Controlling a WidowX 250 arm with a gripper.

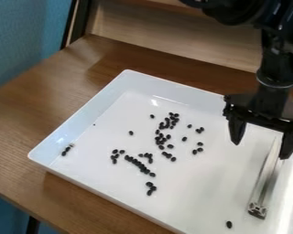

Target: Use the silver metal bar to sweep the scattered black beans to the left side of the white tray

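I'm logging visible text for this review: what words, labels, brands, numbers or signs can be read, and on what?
No readable text: none on the white tray, the black beans or the wooden table.
Metal tool: patterned end, too small to tell if marked.
Black arm: pale specks, too small to read.

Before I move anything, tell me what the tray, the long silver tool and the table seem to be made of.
The tray looks like glossy white plastic, though glazed ceramic is possible: bright reflections streak it. The silver tool is probably smooth, polished metal, given its grey shine. The table looks like brown wood or wood-look laminate with a low sheen, judging by its grain.
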